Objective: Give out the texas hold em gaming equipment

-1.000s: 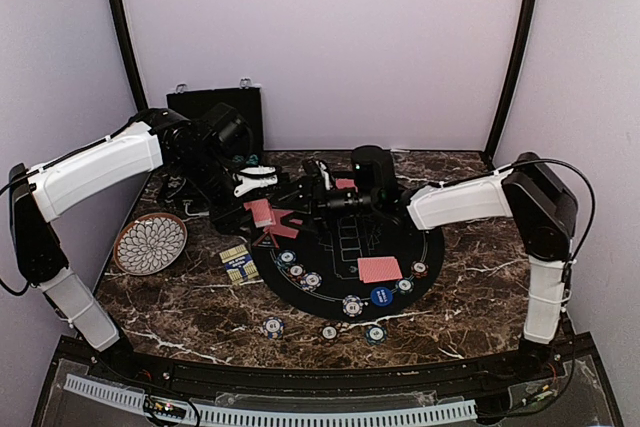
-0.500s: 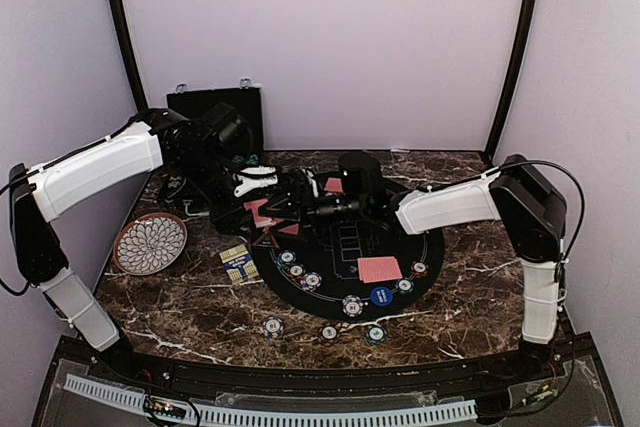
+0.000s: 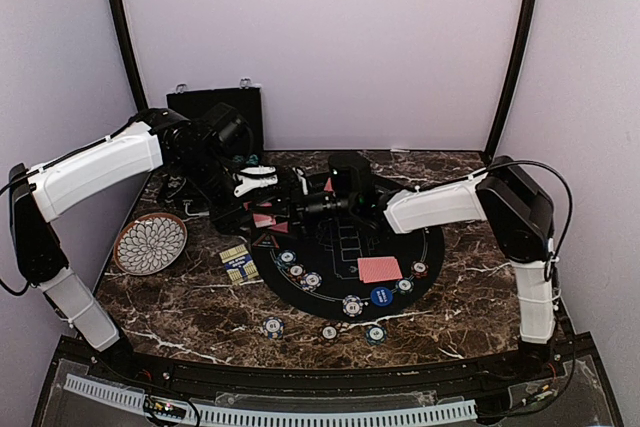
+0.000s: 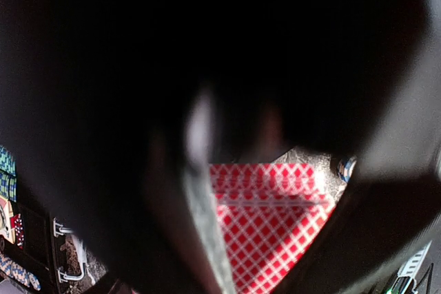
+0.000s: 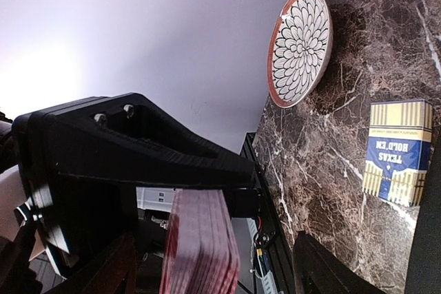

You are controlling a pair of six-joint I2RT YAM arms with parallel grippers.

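Big marble surface (image 3: 180, 317) with a round black mat (image 3: 340, 243) on it. Over the mat's far-left edge the left claw (image 3: 252, 211) clamps the deck of red-backed cards (image 5: 201, 239), with the right claw (image 5: 217, 266) gaping wide around it. The chips (image 3: 352, 305) line the mat's near rim.

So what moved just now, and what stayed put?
The right hand, open, slid to its left across the round black mat toward the stack of red-backed playing cards pinched in the left hand. Nothing was grabbed or dropped. The left hand, the striped poker chips and the white petal-pattern plate did not move.
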